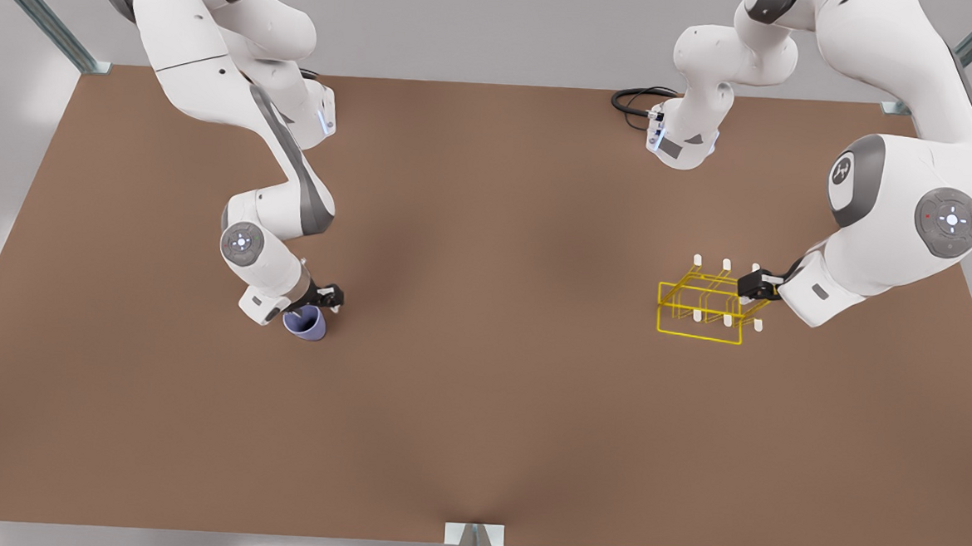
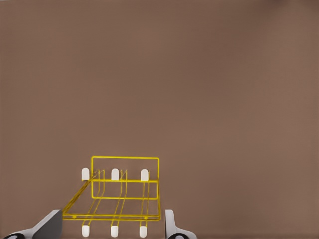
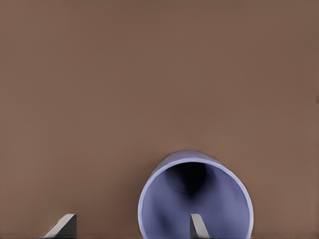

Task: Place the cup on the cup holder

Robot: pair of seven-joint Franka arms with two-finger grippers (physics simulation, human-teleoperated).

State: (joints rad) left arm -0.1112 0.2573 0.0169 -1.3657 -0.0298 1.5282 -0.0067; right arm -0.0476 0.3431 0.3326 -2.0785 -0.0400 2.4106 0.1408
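Note:
The lavender-blue cup [image 1: 307, 323] stands on the table at the front view's left, its dark inside facing up [image 3: 194, 199]. My right gripper [image 1: 327, 298] is over it and open [image 3: 129, 226]: one finger [image 3: 198, 226] is inside the cup and the other [image 3: 62, 226] outside, so they straddle the rim. The yellow wire cup holder [image 1: 700, 309] with white-tipped pegs sits at the front view's right. My left gripper [image 1: 756, 285] is at the end of it, open [image 2: 110, 226], with a finger on either side of the cup holder [image 2: 124, 186].
A black cable [image 1: 636, 102] lies at the far edge of the brown table [image 1: 479, 406] by an arm base. A metal bracket [image 1: 474, 539] sits at the near edge. Open tabletop lies between cup and holder.

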